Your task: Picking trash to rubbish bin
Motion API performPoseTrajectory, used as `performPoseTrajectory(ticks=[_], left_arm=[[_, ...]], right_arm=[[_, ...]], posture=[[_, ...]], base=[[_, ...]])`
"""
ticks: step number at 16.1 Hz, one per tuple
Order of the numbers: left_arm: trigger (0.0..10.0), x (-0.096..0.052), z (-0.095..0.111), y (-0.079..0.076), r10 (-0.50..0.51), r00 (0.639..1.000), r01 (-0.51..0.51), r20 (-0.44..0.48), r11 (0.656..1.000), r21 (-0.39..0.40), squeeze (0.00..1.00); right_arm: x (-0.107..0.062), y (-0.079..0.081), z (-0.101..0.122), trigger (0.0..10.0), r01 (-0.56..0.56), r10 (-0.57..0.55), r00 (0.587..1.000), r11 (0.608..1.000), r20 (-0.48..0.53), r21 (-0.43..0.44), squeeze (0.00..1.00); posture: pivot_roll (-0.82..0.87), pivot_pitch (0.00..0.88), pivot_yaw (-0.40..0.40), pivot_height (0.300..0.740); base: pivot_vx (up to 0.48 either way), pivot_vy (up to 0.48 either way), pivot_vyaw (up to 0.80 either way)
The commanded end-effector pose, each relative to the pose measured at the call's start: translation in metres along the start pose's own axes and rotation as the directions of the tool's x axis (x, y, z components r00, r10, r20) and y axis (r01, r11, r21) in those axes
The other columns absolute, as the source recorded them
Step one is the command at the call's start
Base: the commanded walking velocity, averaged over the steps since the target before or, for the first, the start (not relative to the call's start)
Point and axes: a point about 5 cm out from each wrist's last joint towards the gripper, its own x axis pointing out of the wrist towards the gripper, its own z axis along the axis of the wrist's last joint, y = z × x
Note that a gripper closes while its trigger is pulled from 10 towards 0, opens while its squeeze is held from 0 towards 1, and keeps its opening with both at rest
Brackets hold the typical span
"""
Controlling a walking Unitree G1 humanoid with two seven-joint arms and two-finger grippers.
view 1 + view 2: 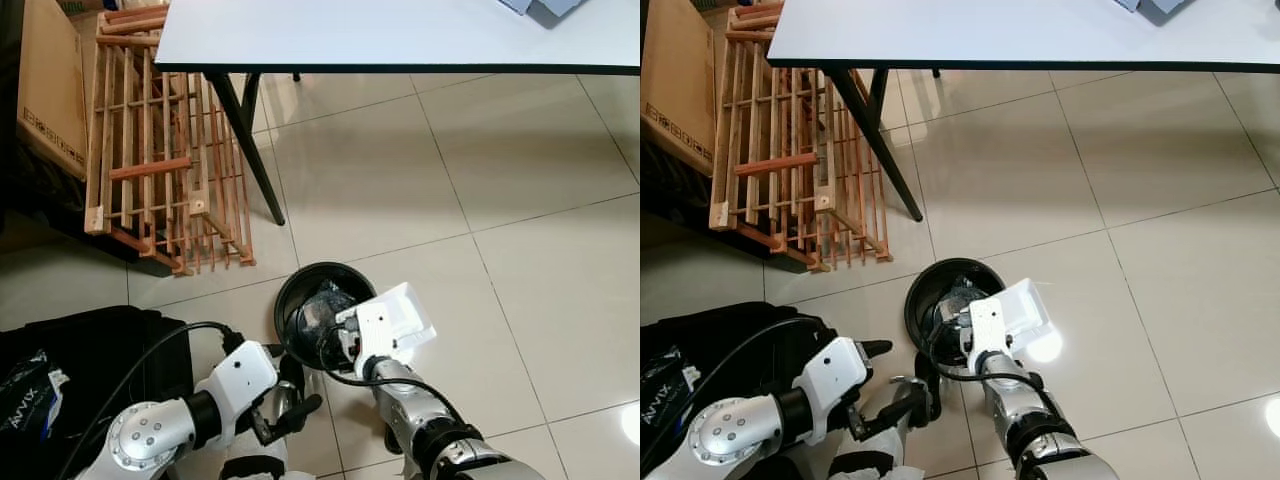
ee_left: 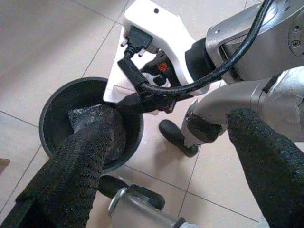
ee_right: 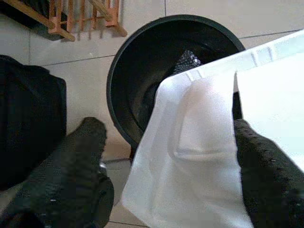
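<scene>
- Low at the robot's front, the left gripper (image 1: 902, 400) hangs idle beside its body, fingers spread with nothing between them.
- Just ahead, the right gripper's fingers are spread open, with a white tray (image 1: 400, 318) hanging on the right one.
- The tray hangs over the near right rim of the bin (image 1: 290, 290), part above the opening and part out past the rim; its long side seems to run away from the wrist to the right.
- The bin lies ahead and slightly left of the right gripper, so I judge a short push that way would put the tray fully over the mouth before it comes off the finger.
- Crumpled dark trash (image 3: 190, 61) already sits inside; a wide tray might catch on the rim.
- Left of the bin lies a black bag (image 1: 80, 355).
- Farther off, a wooden rack (image 1: 160, 150) leans by a table leg (image 1: 245, 140), under the white table (image 1: 400, 35), all well apart from the drop.
</scene>
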Motion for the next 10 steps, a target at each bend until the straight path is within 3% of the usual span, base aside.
performPoseTrajectory(ticks=[1,10], left_arm=[[10.0,-0.002,-0.008,-0.006,-0.011,0.999,0.01,-0.031,1.0,-0.017,0.0],[10.0,-0.003,-0.008,-0.007,-0.011,0.999,0.011,-0.035,1.0,-0.017,0.0]], right_arm=[[-0.002,0.021,-0.012,10.0,-0.053,0.054,0.998,0.998,-0.034,0.038,1.0],[-0.003,0.035,-0.012,10.0,-0.156,0.158,0.987,0.985,-0.015,0.077,1.0]], posture=[[0.2,0.465,0.103,0.74],[0.21,0.472,0.103,0.74]], base=[[0.0,0.0,0.0],[0.0,0.0,0.0]])
